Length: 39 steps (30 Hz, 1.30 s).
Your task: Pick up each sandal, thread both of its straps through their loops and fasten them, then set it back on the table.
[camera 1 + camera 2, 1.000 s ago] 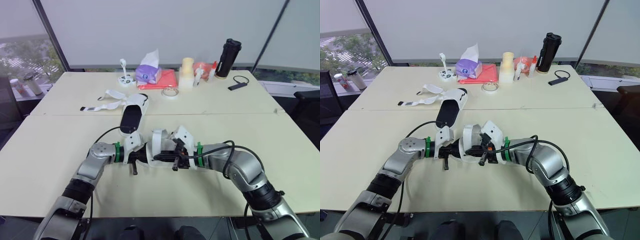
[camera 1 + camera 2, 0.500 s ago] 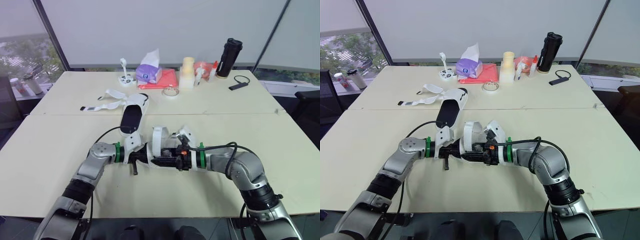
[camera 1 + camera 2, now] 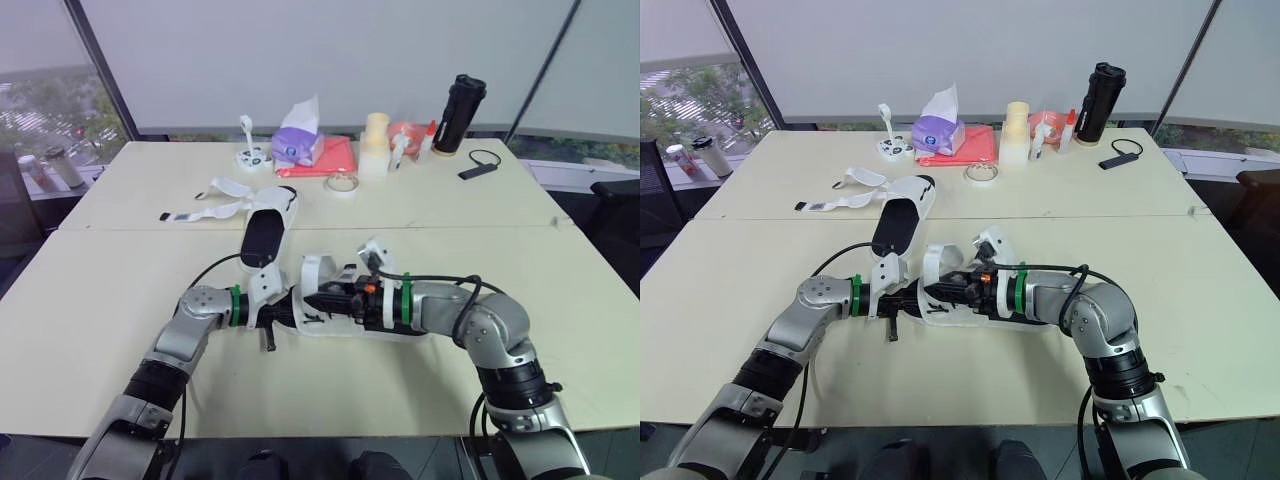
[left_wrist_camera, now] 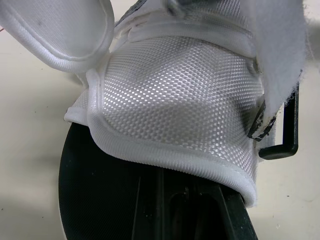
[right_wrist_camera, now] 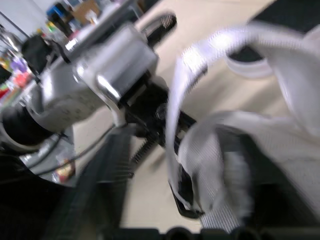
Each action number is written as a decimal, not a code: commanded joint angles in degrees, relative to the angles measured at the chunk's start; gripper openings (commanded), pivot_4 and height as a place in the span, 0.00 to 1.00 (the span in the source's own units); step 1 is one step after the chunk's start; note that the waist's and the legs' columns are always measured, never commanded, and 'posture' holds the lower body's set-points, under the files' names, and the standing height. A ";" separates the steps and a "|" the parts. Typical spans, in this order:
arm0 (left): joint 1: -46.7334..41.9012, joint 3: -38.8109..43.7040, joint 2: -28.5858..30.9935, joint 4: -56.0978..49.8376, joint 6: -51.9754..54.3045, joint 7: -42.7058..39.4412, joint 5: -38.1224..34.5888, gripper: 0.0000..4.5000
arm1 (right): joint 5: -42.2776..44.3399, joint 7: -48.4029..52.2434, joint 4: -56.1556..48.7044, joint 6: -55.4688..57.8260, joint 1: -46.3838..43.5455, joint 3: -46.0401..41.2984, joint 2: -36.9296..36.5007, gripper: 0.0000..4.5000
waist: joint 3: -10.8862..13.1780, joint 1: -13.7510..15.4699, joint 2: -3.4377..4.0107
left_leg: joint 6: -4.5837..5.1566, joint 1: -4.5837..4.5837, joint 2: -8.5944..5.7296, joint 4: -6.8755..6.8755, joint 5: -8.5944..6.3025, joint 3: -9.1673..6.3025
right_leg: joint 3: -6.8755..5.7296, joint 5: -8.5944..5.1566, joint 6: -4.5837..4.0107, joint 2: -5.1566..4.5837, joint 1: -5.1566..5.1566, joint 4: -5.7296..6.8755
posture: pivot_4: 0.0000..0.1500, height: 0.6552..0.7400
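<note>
A white sandal (image 3: pixel 312 276) with a black sole hangs just above the near table (image 3: pixel 120 300), between my two grippers. My left gripper (image 3: pixel 283 312) is shut on its toe end; the left wrist view shows the white mesh upper (image 4: pixel 175 90) over the black sole (image 4: pixel 95 175). My right gripper (image 3: pixel 323 300) reaches in from the right, pressed into the sandal's straps. A loose white strap (image 5: pixel 177 120) curls in front of it in the blurred right wrist view. The second sandal (image 3: pixel 266 233) lies flat farther back, with its straps (image 3: pixel 212 200) spread open to the left.
Along the far edge stand a tissue pack (image 3: pixel 297 146), a red cloth (image 3: pixel 331 160), a tape roll (image 3: pixel 341 185), a cream cup (image 3: pixel 373 146) and a black bottle (image 3: pixel 458 115). A black cabled device (image 3: pixel 474 168) lies at the back right.
My right arm has straightened and its wrist has turned, raising the gripper a little. The left arm and the second sandal have stayed put.
</note>
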 commanded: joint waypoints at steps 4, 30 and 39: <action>1.78 -1.82 0.43 2.21 1.22 0.90 2.65 0.00 | 0.30 -0.70 -2.30 0.40 -1.04 0.19 0.12 0.00 | 0.00 -0.04 0.00 | 0.00 -0.02 0.01 -0.01 0.00 0.00 | 0.00 -0.04 -0.07 -0.05 -0.02 -0.01 | 1.00 1.00; 2.20 -1.97 0.44 2.43 0.53 1.23 3.10 0.00 | 3.23 -1.25 -0.52 3.91 1.39 -1.81 -1.35 0.00 | -0.11 -0.15 0.19 | -0.07 -0.78 0.01 -0.01 0.04 0.08 | -0.37 0.00 -0.02 -0.47 -0.54 -0.14 | 1.00 1.00; 2.24 -2.10 0.35 2.51 0.34 1.54 3.04 0.00 | -3.78 -2.41 2.11 2.83 0.37 4.22 -4.96 0.00 | -0.34 -0.08 0.31 | -0.07 -0.74 0.01 0.00 0.04 0.07 | -0.42 0.01 0.00 -0.46 -0.44 -0.19 | 1.00 1.00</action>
